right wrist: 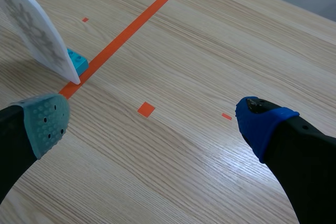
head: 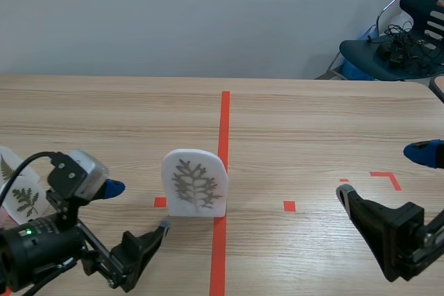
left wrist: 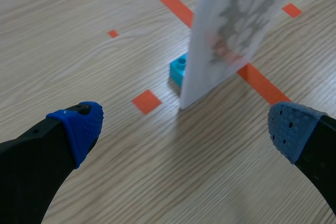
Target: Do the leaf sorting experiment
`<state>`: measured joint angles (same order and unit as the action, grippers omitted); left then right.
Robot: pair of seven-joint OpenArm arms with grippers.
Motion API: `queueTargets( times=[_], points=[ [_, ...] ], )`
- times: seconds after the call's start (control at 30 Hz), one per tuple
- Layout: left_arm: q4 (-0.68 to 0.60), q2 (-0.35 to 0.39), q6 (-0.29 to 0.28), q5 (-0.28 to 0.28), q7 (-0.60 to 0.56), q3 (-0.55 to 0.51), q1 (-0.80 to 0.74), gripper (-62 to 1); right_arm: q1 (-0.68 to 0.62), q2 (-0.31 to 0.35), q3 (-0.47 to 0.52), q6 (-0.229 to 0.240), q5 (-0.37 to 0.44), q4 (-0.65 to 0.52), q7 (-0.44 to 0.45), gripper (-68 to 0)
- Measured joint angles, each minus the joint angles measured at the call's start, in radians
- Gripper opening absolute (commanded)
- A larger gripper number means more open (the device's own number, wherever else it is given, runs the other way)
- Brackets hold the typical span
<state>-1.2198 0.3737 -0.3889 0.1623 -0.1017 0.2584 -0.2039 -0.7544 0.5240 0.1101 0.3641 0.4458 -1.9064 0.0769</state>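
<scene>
- Leaf card (head: 195, 184) stands upright on a teal block (left wrist: 178, 69), touching the centre tape line (head: 224, 123), printed face toward the robot.
- Left gripper (head: 139, 206) is nearer, with the card just ahead, toward its right finger. It sits low with fingers spread, holding nothing.
- Right gripper (head: 383, 171) is well apart from the card, low, also spread and empty.

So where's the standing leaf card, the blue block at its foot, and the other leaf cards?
standing leaf card (head: 195, 184): scene view, on the leaf print.
blue block (left wrist: 178, 70): left wrist view, on its exposed end.
other leaf cards (head: 26, 201): scene view, on a fern print.
</scene>
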Motion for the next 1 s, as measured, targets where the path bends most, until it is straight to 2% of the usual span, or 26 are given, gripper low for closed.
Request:
queueTargets(
  times=[0.1,0.23,0.27,0.47,0.53,0.6,0.73,0.8,0.9,1.0],
  points=[
    [0.059,-0.042,0.000,-0.047,-0.037,0.066,0.057,1.4,0.000,0.000,0.000,0.000,0.000,0.000,0.000,0.4],
    [0.100,-0.098,0.004,-0.068,-0.059,0.098,0.102,1.4,0.000,0.000,0.000,0.000,0.000,0.000,0.000,0.4],
    [0.107,-0.108,0.004,-0.067,-0.059,0.097,0.109,-1.2,0.000,0.000,0.000,0.000,0.000,0.000,0.000,0.4],
    [0.111,-0.117,0.004,-0.064,-0.061,0.087,0.115,-41.1,0.000,0.000,0.000,0.000,0.000,0.000,-0.008,0.4],
    [0.111,-0.116,0.004,-0.064,-0.061,0.087,0.113,-51.1,0.000,0.000,0.000,0.000,0.000,0.000,-0.008,0.4],
    [0.111,-0.116,0.004,-0.064,-0.060,0.087,0.113,-57.4,0.000,0.000,0.000,0.000,0.000,0.000,-0.008,0.4],
    [0.108,-0.116,-0.006,-0.064,-0.060,0.086,0.113,-57.5,0.000,0.000,0.000,0.000,0.000,0.000,-0.009,0.4],
    [0.102,-0.115,-0.029,-0.061,-0.053,0.082,0.109,-57.5,0.000,0.000,0.000,0.000,0.000,0.000,-0.012,0.4],
    [0.039,-0.111,-0.061,-0.019,0.001,0.044,0.071,-57.5,0.000,0.000,0.000,0.000,0.000,0.000,-0.012,0.4],
    [-0.074,-0.110,-0.060,0.021,0.014,-0.032,-0.005,-57.5,0.000,0.000,0.000,0.000,0.000,0.000,-0.015,0.4]
  ],
)
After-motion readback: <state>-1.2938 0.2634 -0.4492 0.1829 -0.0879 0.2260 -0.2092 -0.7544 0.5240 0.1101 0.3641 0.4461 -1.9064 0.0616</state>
